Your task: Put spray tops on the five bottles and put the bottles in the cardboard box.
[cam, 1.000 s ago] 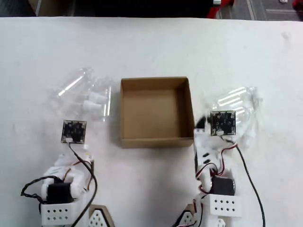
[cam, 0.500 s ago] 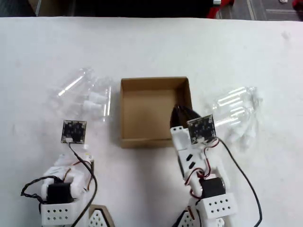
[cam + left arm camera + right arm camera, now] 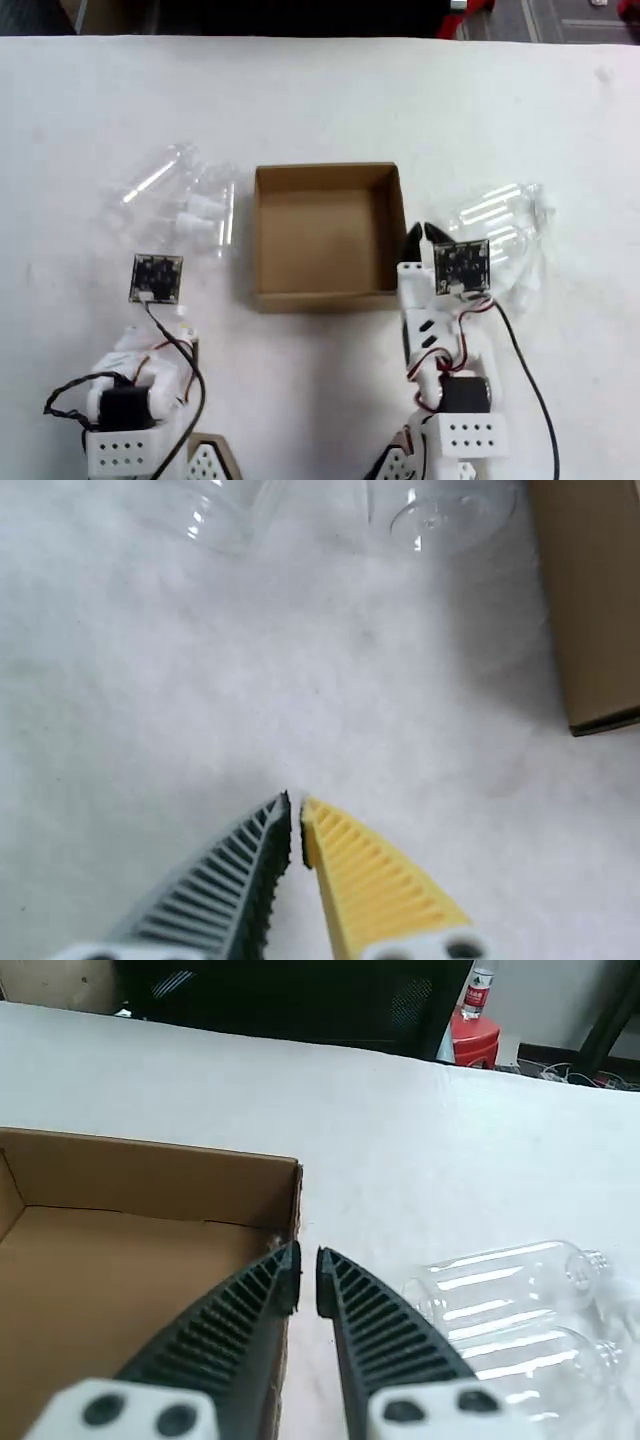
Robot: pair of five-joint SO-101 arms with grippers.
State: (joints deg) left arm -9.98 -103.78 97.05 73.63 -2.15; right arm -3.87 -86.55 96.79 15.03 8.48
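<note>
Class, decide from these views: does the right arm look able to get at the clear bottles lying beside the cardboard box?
Probably yes. The right gripper hovers by the cardboard box's right wall, and the clear bottles lie close beside it on the table, with nothing between them.

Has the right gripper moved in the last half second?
Yes. In the high view the right gripper has swung rightward, from over the floor of the cardboard box to the box's right wall.
</note>
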